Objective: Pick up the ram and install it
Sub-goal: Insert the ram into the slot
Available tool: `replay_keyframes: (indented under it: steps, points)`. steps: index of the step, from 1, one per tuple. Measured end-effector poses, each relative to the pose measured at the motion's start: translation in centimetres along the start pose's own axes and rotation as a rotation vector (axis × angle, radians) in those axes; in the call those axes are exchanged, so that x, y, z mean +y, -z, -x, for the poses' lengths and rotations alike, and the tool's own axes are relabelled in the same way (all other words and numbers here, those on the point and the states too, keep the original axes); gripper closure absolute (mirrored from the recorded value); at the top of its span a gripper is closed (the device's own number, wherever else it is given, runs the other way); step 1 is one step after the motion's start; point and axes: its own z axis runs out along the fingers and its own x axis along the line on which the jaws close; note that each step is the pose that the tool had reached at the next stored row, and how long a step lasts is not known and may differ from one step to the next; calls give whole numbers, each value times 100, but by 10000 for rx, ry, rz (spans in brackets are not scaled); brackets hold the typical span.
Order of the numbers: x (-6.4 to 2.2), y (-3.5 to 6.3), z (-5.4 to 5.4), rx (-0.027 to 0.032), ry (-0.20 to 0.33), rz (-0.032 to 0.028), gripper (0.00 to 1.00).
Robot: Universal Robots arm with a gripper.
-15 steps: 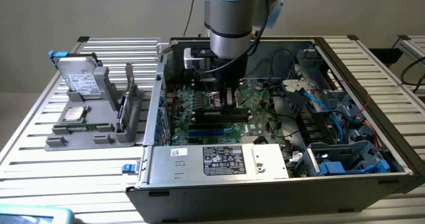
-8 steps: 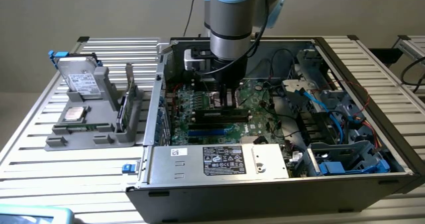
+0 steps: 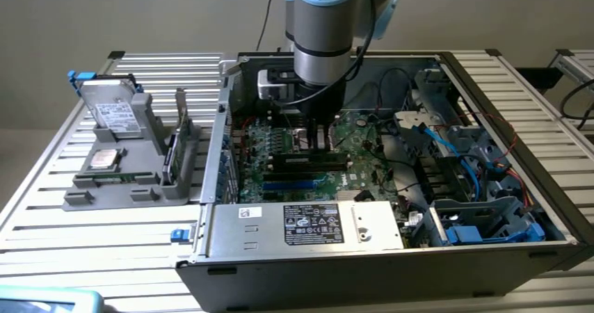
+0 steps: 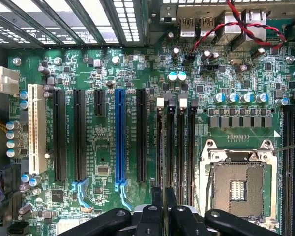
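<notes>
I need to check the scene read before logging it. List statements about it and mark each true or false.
The computer case is open, its motherboard exposed. True.
The gripper is wide open. False: it is shut on the ram, held edge-on.
The gripper is over the white slot. False: it is over the black memory slots beside the CPU socket.
The CPU socket carries a cooler. False: it is bare.
One expansion slot is blue. True.
</notes>
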Motion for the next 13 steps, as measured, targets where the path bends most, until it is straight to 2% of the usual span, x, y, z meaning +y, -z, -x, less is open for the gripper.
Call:
replay_keyframes:
  steps: [13]
  points:
    - [0, -26, 0, 1, -1, 0, 87]
